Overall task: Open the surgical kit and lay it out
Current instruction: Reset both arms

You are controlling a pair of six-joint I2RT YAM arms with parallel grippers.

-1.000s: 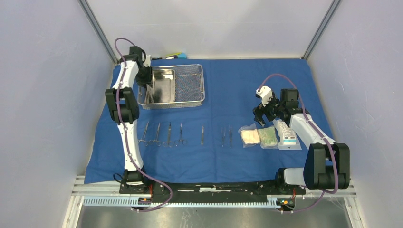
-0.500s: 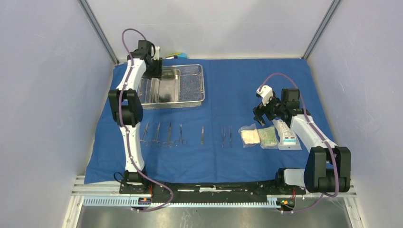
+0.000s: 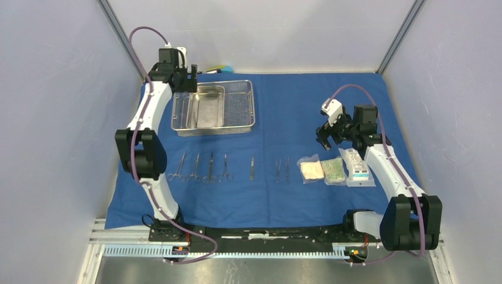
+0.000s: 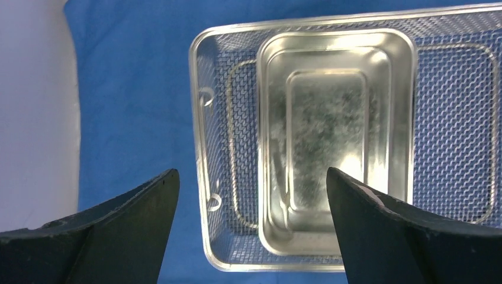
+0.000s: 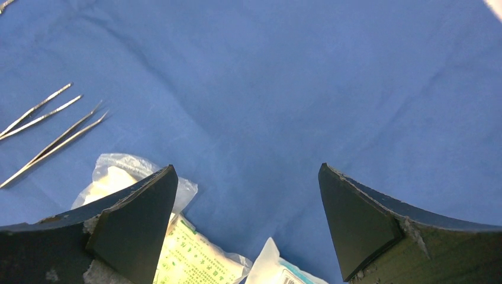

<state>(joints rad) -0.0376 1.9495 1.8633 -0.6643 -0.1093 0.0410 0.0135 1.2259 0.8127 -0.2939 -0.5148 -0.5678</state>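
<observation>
looking through the left wrist camera, i read the left gripper (image 4: 251,174) as released: its fingers (image 4: 127,231) stand wide apart with nothing between them. below the gap lies the wire-mesh tray (image 4: 204,148), with the steel pan (image 4: 334,148) seated inside it toward its left end. neither finger touches tray or pan. left of the tray runs a strip of bare blue cloth (image 4: 130,89), then the cloth edge and a pale wall. in the top view this gripper hangs by the tray's far-left corner, near the wall post, so room on that side is tight.

the right gripper (image 5: 247,167) is also released, fingers (image 5: 136,219) apart and empty, over bare cloth. open cloth extends ahead and to its right. three clear packets (image 3: 333,170) lie side by side just near of the fingers. the white-filled one shows at the left finger's edge; i cannot tell whether they touch. two tweezers (image 5: 53,139) lie apart to the left.

further left in the same row, the top view shows a slim straight instrument (image 3: 251,168) and four ring-handled instruments (image 3: 201,167), well apart from both grippers. a few small items lie beyond the tray's far rim.
</observation>
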